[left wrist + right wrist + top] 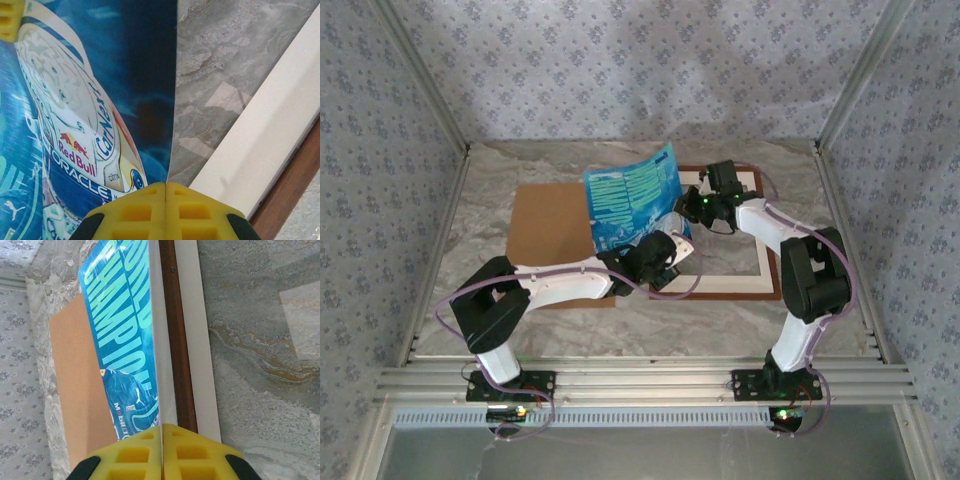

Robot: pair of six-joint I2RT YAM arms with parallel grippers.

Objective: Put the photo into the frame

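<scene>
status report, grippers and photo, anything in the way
Left gripper and right gripper both shut on the photo. Photo held up, tilted over the frame's left end, not in yet. Brown backing board flat to the left, not blocking.

Both arms reaching inward, left gripper (165, 185) clamped, right gripper (161, 428) clamped

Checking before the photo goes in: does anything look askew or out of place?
The photo stands tilted on edge over the frame rather than lying flat, pinched by the left gripper and the right gripper. The backing board lies beside it.
</scene>
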